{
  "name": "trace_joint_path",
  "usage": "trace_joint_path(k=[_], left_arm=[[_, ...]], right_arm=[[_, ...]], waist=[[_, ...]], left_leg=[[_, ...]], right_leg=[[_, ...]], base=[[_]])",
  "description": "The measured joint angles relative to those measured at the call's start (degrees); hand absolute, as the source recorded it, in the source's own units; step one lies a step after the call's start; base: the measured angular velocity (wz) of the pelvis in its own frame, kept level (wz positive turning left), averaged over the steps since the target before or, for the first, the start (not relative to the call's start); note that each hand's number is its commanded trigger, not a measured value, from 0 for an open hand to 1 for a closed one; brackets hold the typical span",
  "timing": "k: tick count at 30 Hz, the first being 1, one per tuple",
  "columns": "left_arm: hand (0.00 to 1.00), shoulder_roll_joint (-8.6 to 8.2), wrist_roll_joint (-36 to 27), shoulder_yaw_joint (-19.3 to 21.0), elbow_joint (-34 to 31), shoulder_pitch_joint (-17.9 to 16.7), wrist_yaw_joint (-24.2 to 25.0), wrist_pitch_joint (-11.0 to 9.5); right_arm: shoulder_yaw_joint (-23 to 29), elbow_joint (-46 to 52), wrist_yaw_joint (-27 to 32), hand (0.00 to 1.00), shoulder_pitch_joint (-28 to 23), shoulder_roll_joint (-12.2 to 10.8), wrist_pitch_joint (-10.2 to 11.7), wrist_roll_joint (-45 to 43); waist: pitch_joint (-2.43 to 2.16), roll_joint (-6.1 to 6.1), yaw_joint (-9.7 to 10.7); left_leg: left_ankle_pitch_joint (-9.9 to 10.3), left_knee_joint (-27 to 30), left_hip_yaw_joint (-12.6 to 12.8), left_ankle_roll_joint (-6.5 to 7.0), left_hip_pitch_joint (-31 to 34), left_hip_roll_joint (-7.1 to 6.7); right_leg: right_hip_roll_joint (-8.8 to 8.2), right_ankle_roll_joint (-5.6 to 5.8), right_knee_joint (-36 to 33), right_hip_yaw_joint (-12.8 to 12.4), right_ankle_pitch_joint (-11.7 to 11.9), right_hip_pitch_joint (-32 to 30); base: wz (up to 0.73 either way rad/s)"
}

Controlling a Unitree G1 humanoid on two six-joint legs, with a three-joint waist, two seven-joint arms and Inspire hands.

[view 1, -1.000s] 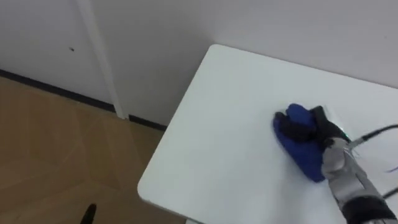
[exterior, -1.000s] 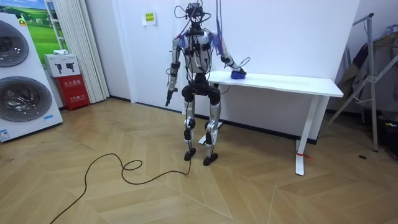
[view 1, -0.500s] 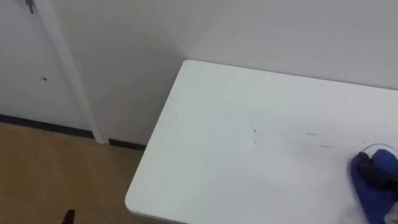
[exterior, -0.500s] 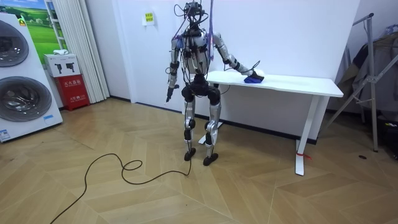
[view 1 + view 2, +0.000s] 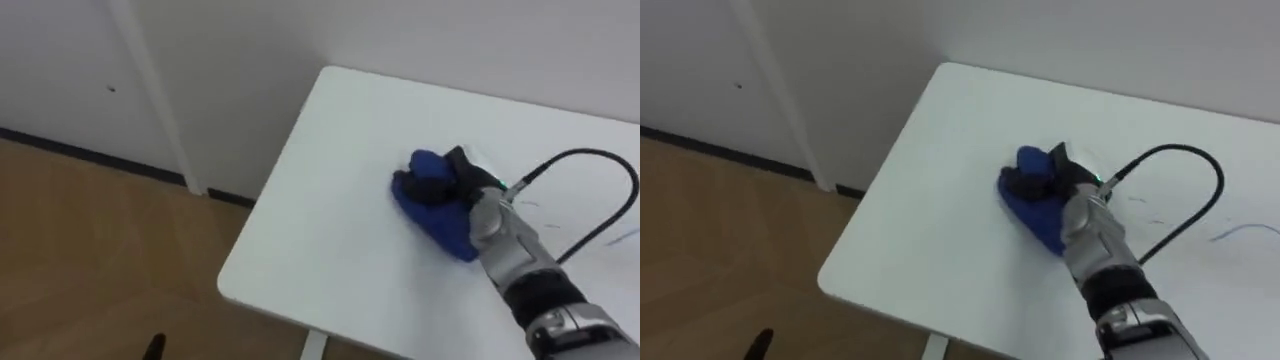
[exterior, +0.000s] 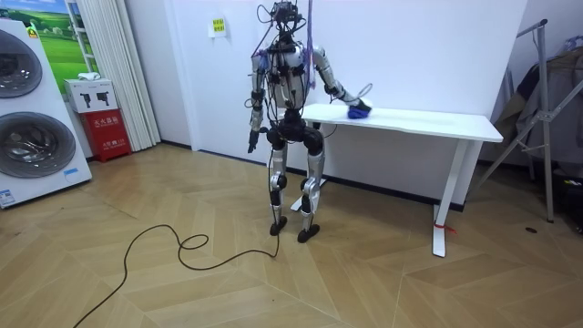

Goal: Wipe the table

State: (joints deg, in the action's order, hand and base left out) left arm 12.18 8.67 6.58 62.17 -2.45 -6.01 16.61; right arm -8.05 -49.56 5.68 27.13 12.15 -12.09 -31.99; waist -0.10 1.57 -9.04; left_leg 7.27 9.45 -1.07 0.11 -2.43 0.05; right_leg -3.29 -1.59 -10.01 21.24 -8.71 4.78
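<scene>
Robot standing at the end of one white table (image 5: 325,215), which lies at the room view's right, its right arm reaching over the tabletop. The right hand (image 5: 462,183) rests on a single blue cloth (image 5: 437,212), dark fingers (image 5: 437,186) curled down into the bunched fabric so that the cloth is gripped and pressed flat against the surface near the table's end, well in from its front edge. The left hand (image 6: 252,142) hangs beside the hip in the room view, where its grip cannot be made out. The cloth appears soft, light and limp: it should fold and drag rather than slide as one piece, so the best hold is probably a gathered handful at its middle with the palm bearing down, leaving the loose margins trailing to sweep. On the smooth tabletop it may slip from under the hand if pressure is eased. Count: one cloth, one table, two hands, a few thin marks (image 5: 1230,235) on the tabletop beyond the hand, and two washing machines (image 6: 27,137) stacked at the room view's left.
</scene>
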Motion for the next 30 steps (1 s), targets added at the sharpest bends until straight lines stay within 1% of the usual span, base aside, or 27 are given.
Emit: trace_joint_path(k=[1, 2, 3, 4, 5, 6, 7, 8, 9, 10, 13, 14, 15, 16, 17, 18, 20, 21, 22, 23, 24, 25, 26, 27, 28, 29, 30], left_arm=[[0.0, 0.15, 0.3, 0.1, 0.0, -0.3, -0.1, 0.1], [0.0, 0.23, 0.6, 0.2, 0.0, -0.3, -0.1, 0.1], [0.0, 0.6, 0.6, 0.3, 0.0, -0.3, -0.1, -0.2], [0.0, 1.3, 0.6, 0.6, 0.0, -0.8, -0.1, -0.8], [0.0, 1.73, 0.8, 1.0, 0.0, -1.0, -0.1, -1.0], [0.0, 2.6, 1.0, 2.4, 0.0, -1.4, -0.1, -1.2], [0.0, 3.27, 1.1, 3.7, 0.0, -1.7, -0.1, -1.2], [0.0, 3.56, 1.1, 4.8, 0.1, -1.8, -0.1, -1.2], [0.0, 3.58, 1.1, 5.2, 0.2, -2.0, -0.1, -1.4], [0.0, 3.58, 1.1, 6.4, 0.3, -2.5, -0.1, -1.8], [0.0, 3.66, 1.1, 7.6, 0.3, -3.5, -0.1, -1.9], [0.0, 3.66, 1.1, 7.9, 0.3, -3.6, -0.1, -1.9], [0.0, 3.67, 1.0, 7.9, 0.1, -3.5, -0.1, -2.0], [0.0, 3.63, 0.9, 7.7, 0.1, -3.5, -0.1, -2.3], [0.0, 3.61, 0.8, 7.7, 0.1, -3.3, -0.1, -2.5], [0.0, 3.6, 0.4, 7.0, 0.1, -2.9, -0.2, -2.9], [0.0, 3.18, -0.3, 5.2, 0.2, -2.2, -0.8, -3.0], [0.0, 2.3, -0.4, 4.4, 0.3, -1.9, -1.4, -3.0], [0.0, 1.37, -0.5, 3.5, 0.5, -1.4, -1.5, -3.0], [0.0, 1.05, -0.6, 2.9, 1.0, -0.8, -1.6, -2.9], [0.0, 0.26, -0.6, 2.2, 1.6, 0.2, -2.1, -2.8], [0.0, -0.39, -0.5, 1.2, 2.0, 0.9, -2.1, -2.7], [0.0, -0.7, -0.1, 1.0, 2.1, 1.2, -2.0, -2.7], [0.0, -1.38, 0.4, 1.0, 2.2, 2.2, -1.8, -2.6], [0.0, -1.86, 0.4, 1.0, 2.2, 3.2, -1.3, -2.5], [0.0, -2.0, 0.3, 0.2, 2.0, 4.2, -0.7, -2.5], [0.0, -2.03, 0.3, -0.1, 1.7, 4.4, -0.4, -2.5]], right_arm=[[1.5, -1.5, 1.3, 1.0, -0.9, 1.2, 1.6, 0.1], [2.9, -2.4, 1.9, 1.0, -1.9, 1.8, 2.6, 0.1], [5.5, -4.3, 3.4, 1.0, -3.2, 3.2, 4.0, 0.5], [8.2, -5.8, 4.4, 1.0, -4.5, 4.5, 5.0, 0.9], [9.7, -6.2, 4.9, 1.0, -5.4, 5.0, 5.2, 1.2], [12.3, -6.9, 5.9, 1.0, -7.2, 6.2, 5.4, 2.1], [14.9, -7.7, 6.5, 1.0, -9.3, 7.6, 5.7, 2.7], [17.5, -8.5, 6.8, 1.0, -11.1, 8.9, 6.0, 3.2], [18.7, -8.9, 7.0, 1.0, -12.0, 9.4, 6.2, 3.3], [20.4, -9.2, 7.8, 1.0, -13.7, 10.2, 6.6, 3.7], [23.5, -9.2, 10.0, 1.0, -17.6, 10.8, 7.2, 3.4], [23.8, -9.2, 10.1, 1.0, -18.0, 10.8, 7.2, 3.4], [23.9, -9.1, 10.4, 1.0, -18.6, 11.1, 7.2, 3.5], [23.8, -8.9, 10.5, 1.0, -18.6, 11.0, 7.2, 3.5], [23.5, -8.6, 10.7, 1.0, -18.5, 10.9, 7.2, 3.6], [22.8, -7.9, 11.3, 1.0, -18.7, 10.5, 7.0, 3.8], [21.2, -6.1, 12.4, 1.0, -18.3, 9.3, 5.6, 3.7], [19.8, -5.2, 12.7, 1.0, -17.1, 8.5, 4.3, 3.7], [17.3, -3.4, 12.8, 1.0, -16.1, 7.8, 2.1, 4.1], [15.7, -2.2, 12.7, 1.0, -15.8, 7.2, 1.0, 4.2], [12.3, 1.3, 11.7, 1.0, -15.2, 5.5, -1.5, 3.9], [6.8, 5.7, 9.3, 1.0, -14.0, 3.3, -4.2, 2.4], [3.8, 7.7, 7.5, 1.0, -13.2, 2.3, -4.8, 1.3], [-0.9, 10.1, 3.8, 1.0, -11.1, 0.2, -5.0, -1.4], [-4.8, 11.1, 0.8, 1.0, -8.4, -2.3, -5.0, -2.9], [-7.9, 11.3, -1.9, 1.0, -5.4, -3.7, -4.6, -3.9], [-8.5, 11.3, -3.1, 1.0, -4.3, -3.9, -3.5, -4.1]], waist=[[-0.04, 0.12, 0.6], [-0.08, 0.25, 1.0], [-0.14, 0.57, 1.4], [-0.31, 0.91, 1.6], [-0.31, 1.02, 1.8], [-0.17, 1.23, 2.5], [-0.48, 1.63, 2.8], [-0.61, 1.81, 3.1], [-0.61, 1.8, 3.2], [-0.66, 1.72, 3.9], [-0.84, 1.42, 5.2], [-0.86, 1.39, 5.7], [-0.99, 1.18, 6.1], [-1.11, 0.93, 6.4], [-1.13, 0.84, 6.5], [-1.12, 0.66, 6.9], [-1.09, 0.13, 6.8], [-1.09, -0.48, 6.6], [-1.06, -1.06, 5.7], [-1.05, -1.12, 5.3], [-1.09, -1.12, 4.3], [-1.05, -1.12, 3.4], [-1.04, -1.07, 3.2], [-0.96, -0.94, 2.2], [-0.74, -0.6, 1.0], [-0.17, -0.15, 0.2], [-0.04, -0.06, -0.4]], left_leg=[[0.0, 0.1, -0.3, 0.01, -0.2, -0.01], [0.0, 0.2, -0.6, 0.03, -0.3, -0.19], [0.1, 0.1, -0.5, 0.14, -0.8, -0.76], [0.3, 0.0, -0.5, 0.42, -1.4, -0.77], [0.3, 0.0, -0.5, 0.52, -1.7, -0.81], [0.7, 0.0, -0.5, 0.77, -2.3, -0.87], [1.2, 0.2, -0.4, 0.96, -2.6, -0.87], [1.4, 0.2, -0.1, 1.11, -2.9, -0.86], [1.6, 0.2, 0.2, 1.18, -3.2, -0.82], [2.0, 0.3, 0.6, 1.45, -3.8, -0.76], [3.1, 0.4, 1.5, 1.55, -5.5, -0.51], [3.3, 0.6, 1.7, 1.61, -5.7, -0.45], [3.6, 1.0, 2.0, 1.64, -5.9, -0.33], [3.8, 1.2, 2.5, 1.65, -6.1, -0.19], [3.8, 1.4, 2.7, 1.66, -6.1, -0.14], [3.9, 1.5, 2.8, 1.67, -6.1, -0.07], [3.9, 1.4, 3.8, 1.67, -6.4, 0.16], [3.9, 1.2, 4.9, 1.63, -6.6, 0.39], [3.8, 0.9, 6.1, 1.5, -6.8, 0.7], [3.7, 0.7, 6.8, 1.43, -6.8, 0.83], [3.4, 0.1, 7.9, 1.06, -6.8, 1.21], [3.3, 0.1, 9.2, 0.77, -6.5, 1.42], [3.2, 0.1, 9.5, 0.57, -6.3, 1.65], [3.0, 0.2, 10.0, 0.25, -5.6, 2.06], [2.7, 0.2, 9.9, -0.04, -4.9, 2.26], [2.5, 0.4, 9.5, -0.18, -4.1, 2.28], [2.5, 0.7, 9.1, -0.21, -3.6, 2.21]], right_leg=[[-0.28, 0.31, 0.5, 1.0, -0.2, 0.9], [-0.5, 0.59, 0.5, 1.5, -0.4, 1.3], [-0.84, 0.98, 0.6, 2.2, -0.7, 2.2], [-0.97, 1.24, 0.7, 2.2, -1.0, 2.9], [-0.97, 1.28, 1.0, 2.2, -1.0, 3.3], [-0.94, 1.43, 1.3, 2.2, -1.0, 4.1], [-0.96, 1.62, 1.3, 2.2, -1.2, 4.4], [-0.75, 1.71, 1.1, 2.0, -1.2, 4.6], [-0.71, 1.75, 1.1, 1.6, -1.1, 4.8], [-0.66, 1.88, 1.3, 1.5, -1.1, 5.5], [-0.47, 1.97, 1.2, 0.3, -1.0, 7.0], [-0.41, 1.99, 1.2, 0.2, -1.0, 7.2], [-0.33, 2.01, 1.1, -0.3, -1.0, 7.4], [-0.29, 2.06, 1.0, -0.8, -0.9, 7.4], [-0.3, 2.06, 0.8, -0.7, -0.9, 7.4], [-0.33, 2.06, 0.3, -0.9, -0.9, 7.2], [-0.23, 1.93, 0.2, -1.5, -0.8, 7.0], [-0.06, 1.75, 0.0, -2.5, -0.7, 6.6], [0.21, 1.53, -0.7, -4.1, -0.5, 5.9], [0.32, 1.44, -0.8, -4.5, -0.5, 5.5], [0.7, 1.02, -1.0, -5.6, -0.2, 4.6], [1.14, 0.64, -1.8, -6.8, 0.0, 3.3], [1.36, 0.38, -1.8, -6.9, 0.2, 2.9], [1.38, -0.06, -1.8, -6.9, 0.4, 2.0], [1.46, -0.35, -1.9, -6.8, 0.4, 1.3], [1.35, -0.8, -2.3, -6.3, 0.1, 0.6], [1.19, -0.84, -2.5, -5.9, 0.0, -0.1]], base=[[0.51], [0.49], [0.31], [0.21], [0.04], [0.0], [-0.05], [-0.12], [-0.17], [-0.14], [-0.24], [-0.25], [-0.24], [-0.23], [-0.17], [-0.14], [-0.26], [-0.52], [-0.54], [-0.61], [-0.58], [-0.58], [-0.43], [-0.15], [0.0], [0.22], [0.5]])
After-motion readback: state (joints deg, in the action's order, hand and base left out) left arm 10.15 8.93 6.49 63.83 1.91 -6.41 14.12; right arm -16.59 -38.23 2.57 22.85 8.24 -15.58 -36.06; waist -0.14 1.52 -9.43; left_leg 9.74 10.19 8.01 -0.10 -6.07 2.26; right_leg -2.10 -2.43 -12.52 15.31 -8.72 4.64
